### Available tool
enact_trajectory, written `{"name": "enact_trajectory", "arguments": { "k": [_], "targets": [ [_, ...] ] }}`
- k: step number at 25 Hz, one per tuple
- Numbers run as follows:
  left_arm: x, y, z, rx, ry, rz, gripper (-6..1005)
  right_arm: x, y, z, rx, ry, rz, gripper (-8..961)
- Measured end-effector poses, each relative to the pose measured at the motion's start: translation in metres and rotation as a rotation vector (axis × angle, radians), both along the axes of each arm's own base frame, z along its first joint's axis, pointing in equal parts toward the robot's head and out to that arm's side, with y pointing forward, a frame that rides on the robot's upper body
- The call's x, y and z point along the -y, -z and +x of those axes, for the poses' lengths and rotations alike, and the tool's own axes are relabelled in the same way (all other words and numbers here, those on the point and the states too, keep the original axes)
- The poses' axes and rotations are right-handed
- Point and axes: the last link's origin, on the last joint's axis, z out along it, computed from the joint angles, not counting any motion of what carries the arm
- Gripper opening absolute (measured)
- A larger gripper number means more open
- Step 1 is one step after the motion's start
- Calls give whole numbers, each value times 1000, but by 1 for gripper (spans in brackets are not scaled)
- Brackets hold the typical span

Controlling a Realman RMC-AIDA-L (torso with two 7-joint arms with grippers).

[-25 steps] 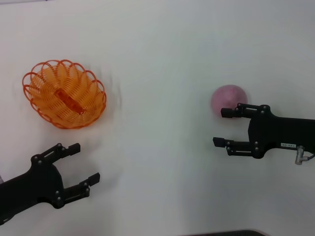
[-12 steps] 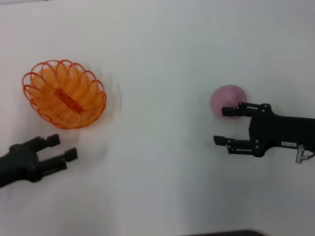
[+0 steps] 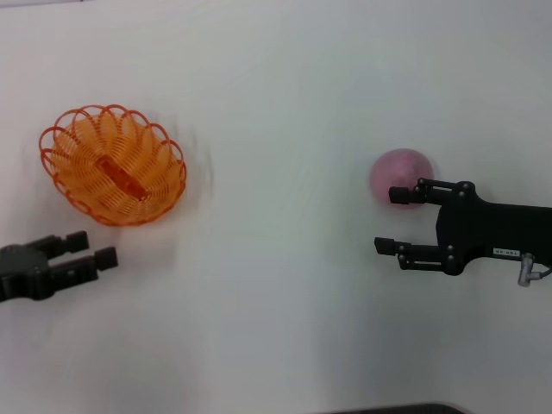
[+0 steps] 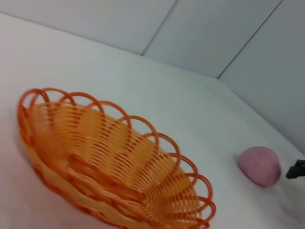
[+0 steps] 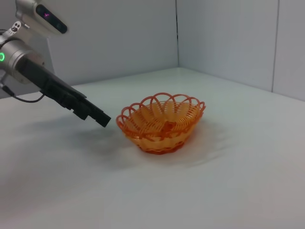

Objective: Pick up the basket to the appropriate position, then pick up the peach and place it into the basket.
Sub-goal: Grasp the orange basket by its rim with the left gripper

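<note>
The orange wire basket (image 3: 113,164) sits on the white table at the left; it also shows in the left wrist view (image 4: 109,162) and in the right wrist view (image 5: 162,122). The pink peach (image 3: 398,175) lies at the right, also seen in the left wrist view (image 4: 259,165). My left gripper (image 3: 93,247) is open and empty, just in front of the basket's near rim, apart from it; it also shows in the right wrist view (image 5: 100,118). My right gripper (image 3: 390,221) is open, its far finger beside the peach, nothing held.
The white table (image 3: 276,95) fills the view. Grey wall panels (image 5: 224,38) stand behind the table in the wrist views. A dark edge (image 3: 388,409) shows at the table's front.
My left gripper has swung left and toward the basket, its fingers now closer together. The right arm, basket and peach have not moved.
</note>
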Motion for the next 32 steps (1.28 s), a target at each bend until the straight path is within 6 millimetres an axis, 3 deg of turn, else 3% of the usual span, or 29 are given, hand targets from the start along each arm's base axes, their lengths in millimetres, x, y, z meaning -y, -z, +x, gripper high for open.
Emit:
{"name": "enact_trajectory", "arguments": {
  "k": [10,32],
  "targets": [
    [-30,-36,13,-145,29,12,806,0,1,-1,0,-2,-4,785],
    [-106,-62,58,-466,63,-61,800,-7,2,-7,-2,-23,-9,784]
  ]
}}
